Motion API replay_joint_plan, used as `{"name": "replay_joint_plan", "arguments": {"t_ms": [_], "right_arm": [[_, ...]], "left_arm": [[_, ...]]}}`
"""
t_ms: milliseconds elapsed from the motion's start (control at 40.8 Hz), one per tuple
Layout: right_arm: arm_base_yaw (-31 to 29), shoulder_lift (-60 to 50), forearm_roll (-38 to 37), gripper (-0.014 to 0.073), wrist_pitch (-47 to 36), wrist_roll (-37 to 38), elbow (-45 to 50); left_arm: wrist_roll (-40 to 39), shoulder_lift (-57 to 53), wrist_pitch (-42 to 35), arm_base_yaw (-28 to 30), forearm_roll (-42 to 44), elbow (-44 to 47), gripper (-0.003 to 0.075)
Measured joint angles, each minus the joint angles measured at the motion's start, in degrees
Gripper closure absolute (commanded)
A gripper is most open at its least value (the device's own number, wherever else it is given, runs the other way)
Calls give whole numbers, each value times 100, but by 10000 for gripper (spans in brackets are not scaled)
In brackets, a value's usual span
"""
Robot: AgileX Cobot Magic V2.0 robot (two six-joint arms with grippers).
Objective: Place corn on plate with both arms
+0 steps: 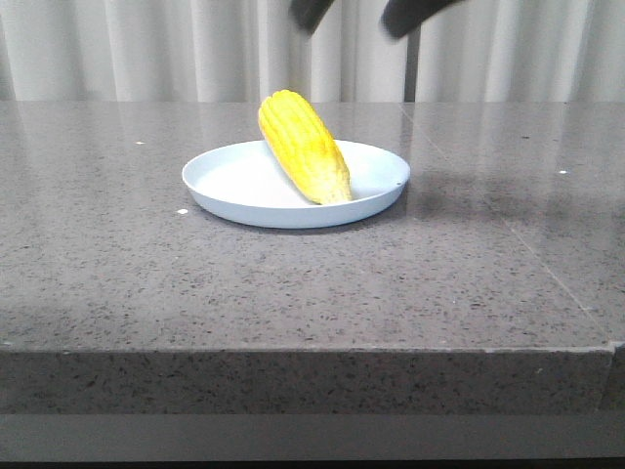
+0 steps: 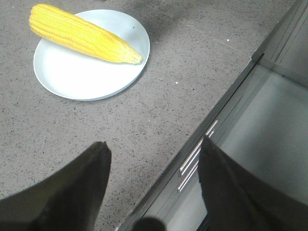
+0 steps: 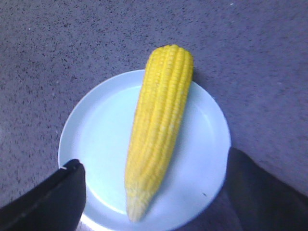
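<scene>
The yellow corn (image 1: 303, 147) lies on the pale blue-white plate (image 1: 234, 181) at mid-table. Its thick end rests on the far rim and its pale tip points to the near right. My right gripper (image 1: 359, 15) hangs open and empty well above the plate; only its two dark fingertips show at the top edge of the front view. In the right wrist view the corn (image 3: 161, 125) and plate (image 3: 101, 134) lie below the open gripper (image 3: 153, 159). My left gripper (image 2: 154, 143) is open and empty over the table's edge, away from the plate (image 2: 82, 72) and corn (image 2: 82, 33). It is out of the front view.
The grey speckled table (image 1: 117, 254) runs to a front edge (image 1: 312, 347). A pale curtain (image 1: 127, 49) hangs behind it. In the left wrist view the table's edge (image 2: 211, 110) drops to a dark metal frame and the floor.
</scene>
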Motion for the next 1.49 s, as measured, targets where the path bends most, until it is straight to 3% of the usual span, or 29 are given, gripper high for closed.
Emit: {"name": "replay_joint_plan", "arguments": {"t_ms": [196, 588, 858, 956, 1078, 1299, 1397, 1495], "right_arm": [[0, -1456, -515, -22, 937, -10, 384], [0, -4342, -564, -22, 1384, -23, 2099], [0, -5372, -574, -21, 1776, -23, 2773], [0, -5469, -574, -16, 1802, -23, 2896], [0, -5469, -574, 106, 1802, -23, 2984], [0, -5469, -574, 545, 1802, -23, 2982], [0, -5469, -574, 678, 1802, -23, 2982], [0, -5469, -574, 680, 1802, -23, 2982]], "left_arm": [[0, 0, 0, 0, 0, 0, 322], [0, 0, 0, 0, 0, 0, 322], [0, 0, -25, 0, 0, 0, 327], [0, 0, -25, 0, 0, 0, 389], [0, 0, -25, 0, 0, 0, 519], [0, 0, -25, 0, -4, 0, 737], [0, 0, -25, 0, -13, 0, 741], [0, 0, -25, 0, -13, 0, 741]]}}
